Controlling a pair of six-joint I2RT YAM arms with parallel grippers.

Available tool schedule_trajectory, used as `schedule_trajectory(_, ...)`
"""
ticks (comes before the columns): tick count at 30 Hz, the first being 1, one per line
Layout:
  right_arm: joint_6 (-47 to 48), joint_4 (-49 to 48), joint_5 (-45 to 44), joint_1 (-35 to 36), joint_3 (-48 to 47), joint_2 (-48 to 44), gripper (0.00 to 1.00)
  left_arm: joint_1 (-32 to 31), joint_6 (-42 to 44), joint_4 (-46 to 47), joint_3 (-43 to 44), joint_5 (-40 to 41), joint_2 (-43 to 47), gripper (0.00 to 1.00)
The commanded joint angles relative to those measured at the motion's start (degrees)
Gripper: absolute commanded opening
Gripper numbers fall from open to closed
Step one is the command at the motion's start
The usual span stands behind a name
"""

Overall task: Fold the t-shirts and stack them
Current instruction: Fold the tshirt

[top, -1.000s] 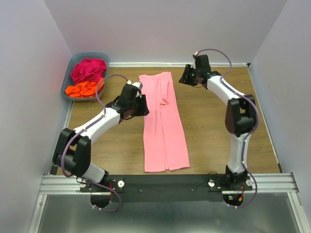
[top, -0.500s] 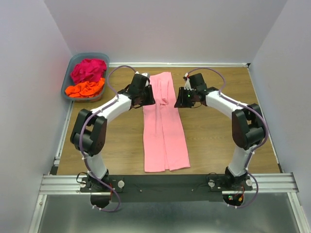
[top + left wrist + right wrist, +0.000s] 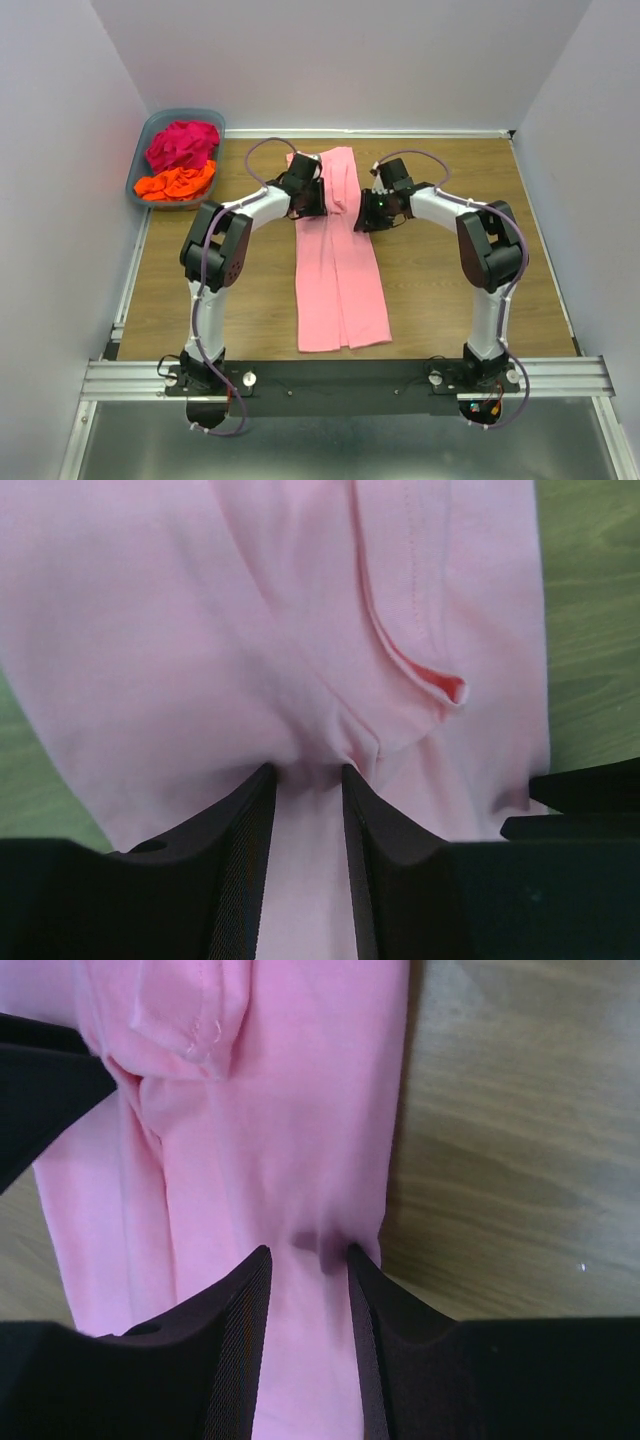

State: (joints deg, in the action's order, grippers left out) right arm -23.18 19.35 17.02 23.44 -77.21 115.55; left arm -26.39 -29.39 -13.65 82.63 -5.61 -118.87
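Light pink t-shirt (image 3: pixel 338 265) is lying as a long folded strip mid-counter (image 3: pixel 440 290). Left claw (image 3: pixel 305 772) is at its left side and right claw (image 3: pixel 308 1252) at its right edge, both part open at puckered cloth. Magenta t-shirt (image 3: pixel 182 143) and orange t-shirt (image 3: pixel 176 183) are sitting crumpled in the grey-blue basket (image 3: pixel 188 112), far left.

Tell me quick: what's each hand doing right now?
Left hand: part open, at a fold of the light pink t-shirt.
Right hand: part open, at the same t-shirt near its edge.
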Motion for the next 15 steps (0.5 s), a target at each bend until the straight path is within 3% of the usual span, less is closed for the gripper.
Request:
schedule_trajectory(1,0.0,0.2,-3.3,0.4,-3.7,4.6,0.45,-0.4,3.2,-0.9,4.0,1.5,-4.5,0.41)
schedule_trajectory(9,0.8,0.5,-7.3,-0.2,-11.9,11.3,0.45,1.5,4.4,-3.2,15.5,1.4,-12.1,0.48)
schedule_trajectory(12,0.9,1.8,-6.9,-0.3,-14.7,10.1,0.45,2.7,5.3,-5.4,18.4,0.8,-12.1,0.56)
schedule_trajectory(14,0.4,2.7,-7.0,-0.3,-14.6,7.6,0.46,2.6,5.7,-6.1,16.8,0.3,-7.6,0.61)
schedule_trajectory(15,0.4,3.1,-7.2,-0.3,-14.0,4.2,0.48,2.6,5.4,-6.0,15.3,0.2,-5.2,0.69)
